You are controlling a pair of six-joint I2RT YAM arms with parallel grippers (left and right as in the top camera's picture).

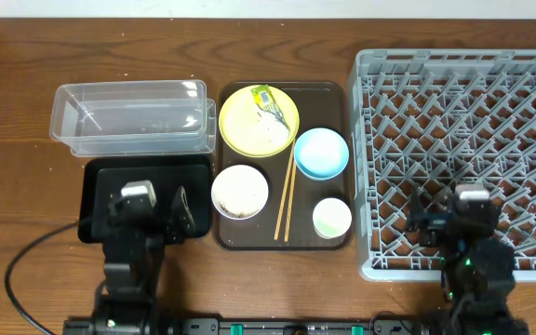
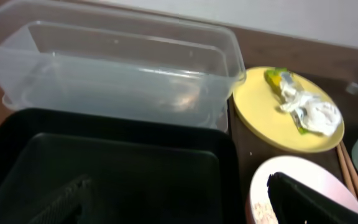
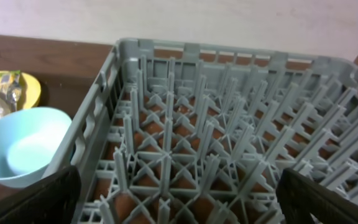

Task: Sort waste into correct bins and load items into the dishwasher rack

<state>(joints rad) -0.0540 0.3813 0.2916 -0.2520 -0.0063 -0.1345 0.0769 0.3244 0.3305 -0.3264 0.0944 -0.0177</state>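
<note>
Overhead, a brown tray (image 1: 342, 93) at the middle of a wooden table carries a yellow plate (image 1: 245, 130) with a crumpled wrapper (image 1: 266, 98) on it, a blue bowl (image 1: 321, 153), a white bowl (image 1: 240, 191), a cup (image 1: 332, 218), and chopsticks (image 1: 286, 200) lying between the bowls. Left of the tray sit a clear tub (image 1: 128, 116) and, nearer the robot, a black bin (image 1: 96, 186); right of it sits the grey rack (image 1: 463, 102). The left gripper (image 1: 152, 214) hovers over the black bin and the right gripper (image 1: 459, 223) over the rack, both with jaws spread wide, holding nothing.
</note>
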